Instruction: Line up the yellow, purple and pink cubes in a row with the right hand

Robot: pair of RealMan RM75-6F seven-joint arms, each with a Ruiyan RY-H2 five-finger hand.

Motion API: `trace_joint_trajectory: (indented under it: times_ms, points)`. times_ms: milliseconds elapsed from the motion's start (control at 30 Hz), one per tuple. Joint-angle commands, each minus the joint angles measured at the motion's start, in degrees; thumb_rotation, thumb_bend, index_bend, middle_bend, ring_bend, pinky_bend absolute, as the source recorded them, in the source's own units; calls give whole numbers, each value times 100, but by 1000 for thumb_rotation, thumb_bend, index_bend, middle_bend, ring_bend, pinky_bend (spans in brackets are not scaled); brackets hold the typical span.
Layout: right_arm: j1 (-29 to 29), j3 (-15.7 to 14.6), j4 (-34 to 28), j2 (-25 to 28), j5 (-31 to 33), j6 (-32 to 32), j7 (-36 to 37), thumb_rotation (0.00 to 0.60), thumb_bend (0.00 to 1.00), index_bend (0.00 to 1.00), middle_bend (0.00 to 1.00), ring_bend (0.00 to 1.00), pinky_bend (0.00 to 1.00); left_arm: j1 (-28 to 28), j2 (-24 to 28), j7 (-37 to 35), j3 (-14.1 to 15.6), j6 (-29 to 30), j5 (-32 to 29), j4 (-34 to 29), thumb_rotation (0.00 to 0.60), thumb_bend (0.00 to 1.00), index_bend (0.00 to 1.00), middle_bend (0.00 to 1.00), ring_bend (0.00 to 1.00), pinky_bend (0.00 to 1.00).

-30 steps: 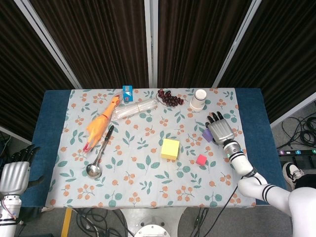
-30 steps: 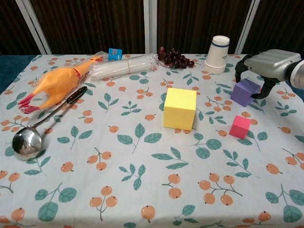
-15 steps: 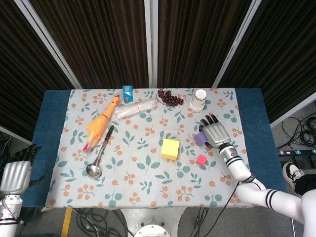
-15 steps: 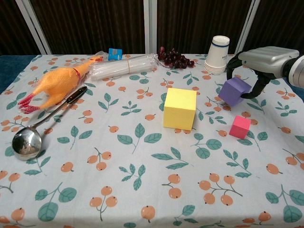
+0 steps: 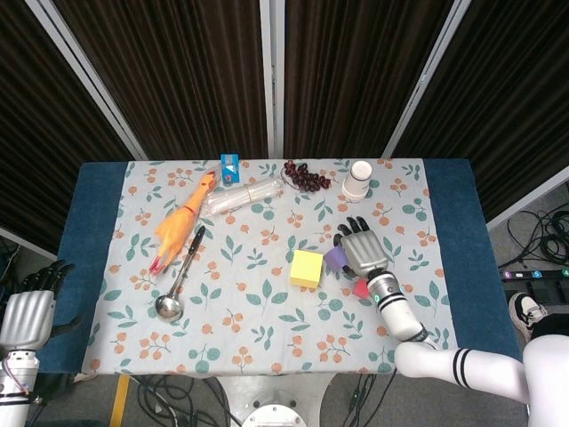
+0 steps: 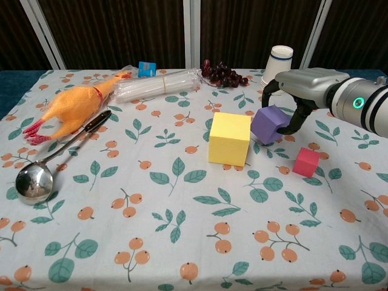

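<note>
My right hand point(image 6: 297, 85) point(image 5: 360, 248) grips the purple cube point(image 6: 270, 123) point(image 5: 336, 258) from above and holds it tilted, just right of the large yellow cube point(image 6: 229, 138) point(image 5: 307, 268). The small pink cube point(image 6: 305, 162) point(image 5: 361, 288) sits on the cloth to the right and nearer the front, partly under my forearm in the head view. My left hand point(image 5: 31, 307) hangs off the table's left edge with its fingers apart, holding nothing.
A stack of paper cups point(image 6: 277, 68) and grapes point(image 6: 223, 74) stand behind the cubes. A plastic tube bundle point(image 6: 157, 84), rubber chicken point(image 6: 73, 106), ladle point(image 6: 36, 179) and small blue box point(image 6: 146, 68) lie on the left half of the leaf-patterned tablecloth point(image 6: 182, 242).
My right hand has carried the purple cube leftward from the table's right side to just beside the yellow cube. The left hand has not moved.
</note>
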Motion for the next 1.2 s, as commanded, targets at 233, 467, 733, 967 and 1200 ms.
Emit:
trace_joint_trajectory:
  times_ms: [233, 467, 733, 967, 1200]
  points:
    - [8, -109, -270, -19, 260, 196, -225, 600, 176, 540, 167, 0, 0, -17, -23, -85, -1, -33, 13, 74, 600, 87, 216, 232, 183, 211]
    - [-52, -195, -420, 30, 363, 353, -289, 600, 176, 542, 166, 0, 0, -40, -35, -105, -2, -69, 16, 111, 600, 88, 216, 232, 183, 210]
    - [25, -152, -440, -87, 447, 357, -313, 600, 171, 543, 166, 0, 0, -58, -43, -118, -1, -75, 42, 122, 600, 87, 216, 232, 183, 210]
    - [181, -38, -275, -243, 561, 297, -363, 600, 170, 530, 167, 0, 0, -48, -31, -115, 6, -81, 21, 111, 600, 88, 216, 232, 183, 211]
    - [271, -38, -172, -328, 703, 327, -490, 600, 169, 521, 166, 0, 0, -51, -28, -100, 4, -100, -7, 105, 600, 87, 216, 232, 183, 211]
